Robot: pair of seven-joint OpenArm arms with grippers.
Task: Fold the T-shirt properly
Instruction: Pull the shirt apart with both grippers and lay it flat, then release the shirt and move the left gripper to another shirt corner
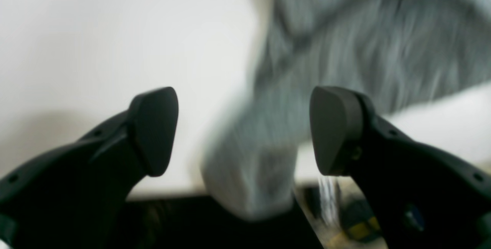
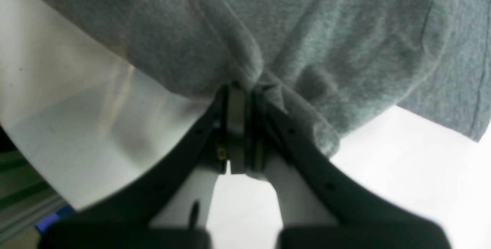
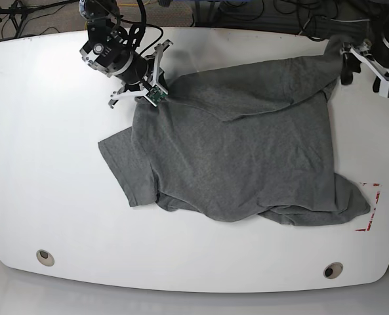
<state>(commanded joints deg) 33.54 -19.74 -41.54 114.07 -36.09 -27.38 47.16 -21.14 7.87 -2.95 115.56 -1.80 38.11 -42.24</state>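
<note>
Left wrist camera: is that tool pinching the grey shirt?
No. The left tool stands wide open, its two black pads apart, and the blurred grey T-shirt lies beyond them, not clamped.

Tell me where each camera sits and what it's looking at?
Left wrist: rides the left arm, looking past its open left tool at the blurred shirt.
Right wrist: rides the right arm, looking along the right tool, shut on grey cloth.
Base: high above the white table, looking down; both arms show at the far edge.
All three views share the shirt and table.
</note>
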